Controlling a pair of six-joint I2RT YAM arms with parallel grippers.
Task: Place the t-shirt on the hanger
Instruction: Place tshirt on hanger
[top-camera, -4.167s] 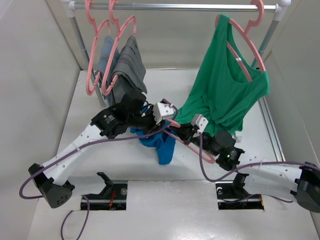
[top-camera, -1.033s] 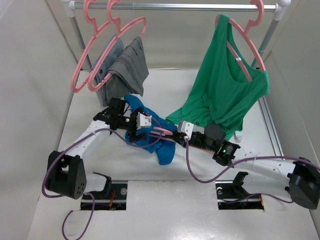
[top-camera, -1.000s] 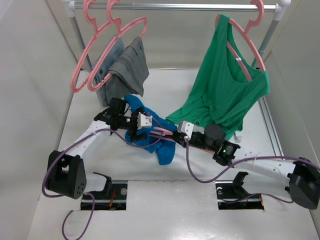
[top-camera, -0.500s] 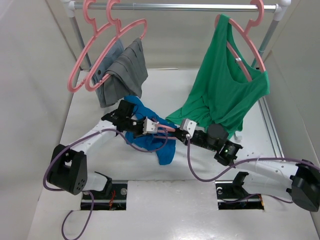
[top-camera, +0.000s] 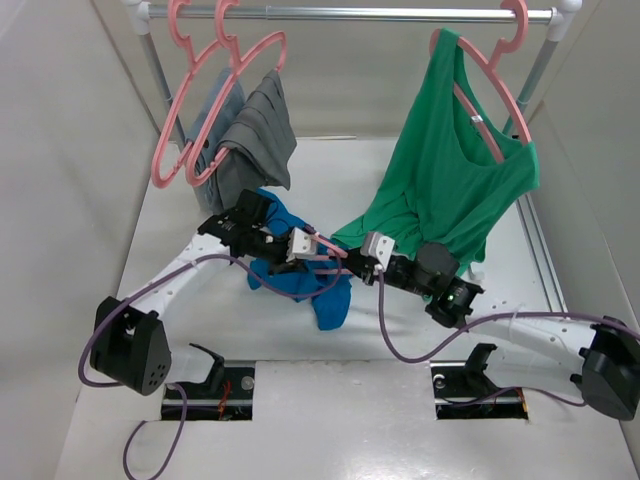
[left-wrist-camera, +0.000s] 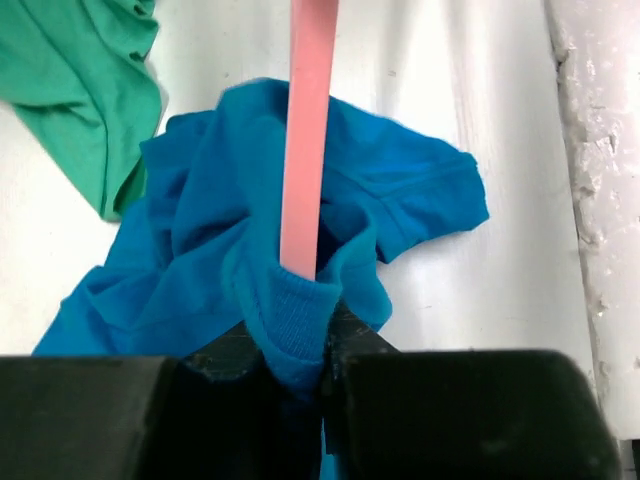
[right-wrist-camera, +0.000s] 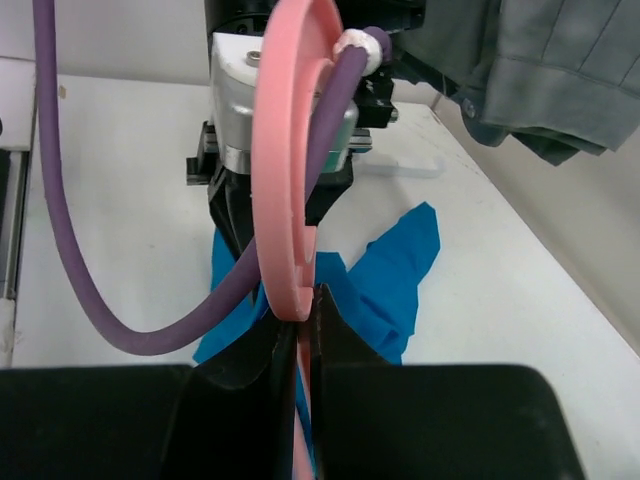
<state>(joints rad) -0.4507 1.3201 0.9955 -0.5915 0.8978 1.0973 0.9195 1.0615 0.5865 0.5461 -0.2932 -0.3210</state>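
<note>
1. Left fingers (left-wrist-camera: 293, 352) are pinched shut on a fold of the bright blue cotton t-shirt (top-camera: 300, 282), heaped mid-desk (top-camera: 225, 325).
2. The pink plastic hanger (left-wrist-camera: 305, 130) pokes into that fold.
3. Right fingers (right-wrist-camera: 300, 325) are clamped tight on the hanger.

Centre's jammed — left pincer (top-camera: 308, 246) and right pincer (top-camera: 357, 262) sit nose to nose on the hanger (top-camera: 327, 250), t-shirt (top-camera: 300, 282) heaped beneath, purple cables (right-wrist-camera: 47, 120) looping round. Green top (top-camera: 450, 180) drapes down to the surface (top-camera: 270, 330) back right; grey garments (top-camera: 250, 130) hang back left. Open lanes: the gap between those garments, and the near strip before the bases.
</note>
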